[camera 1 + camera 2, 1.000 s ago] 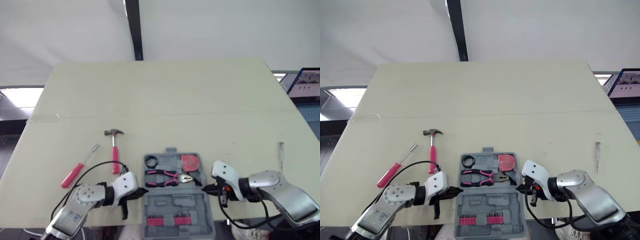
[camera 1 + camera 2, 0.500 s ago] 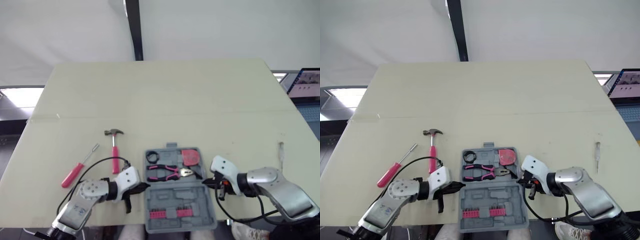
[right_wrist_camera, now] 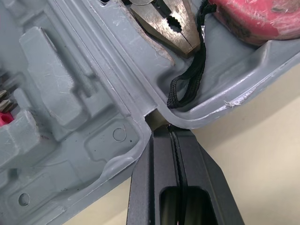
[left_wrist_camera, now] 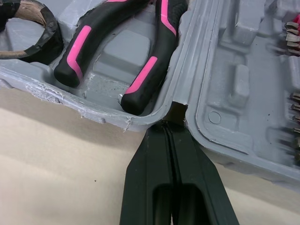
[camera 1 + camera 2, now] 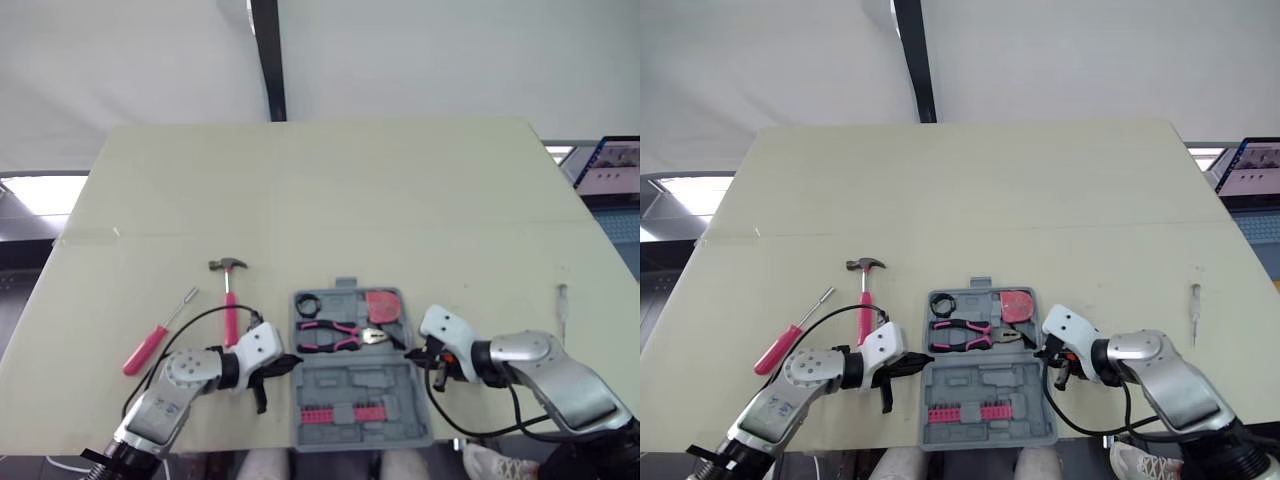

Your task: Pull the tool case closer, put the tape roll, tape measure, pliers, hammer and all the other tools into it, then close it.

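Both closed empty, left claw (image 5: 288, 362) and right claw (image 5: 409, 354) press tips into opposite hinge notches of the open tool case (image 5: 365, 388), lower centre, probably pinning it to drag; hammer (image 5: 230, 300) lies lower left.

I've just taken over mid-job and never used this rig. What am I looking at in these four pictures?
The two wide pictures come from the robot's head, looking down over its arms at a table. The two close-ups come from wrist cameras: one looks along the left pincer, the other along the right pincer. The open grey tool case lies between the arms; the tape roll, pliers and tape measure sit in its far half. The hammer and a red screwdriver lie on the table to its left. Both pincers are shut, holding nothing, tips against the case's sides where its halves join.
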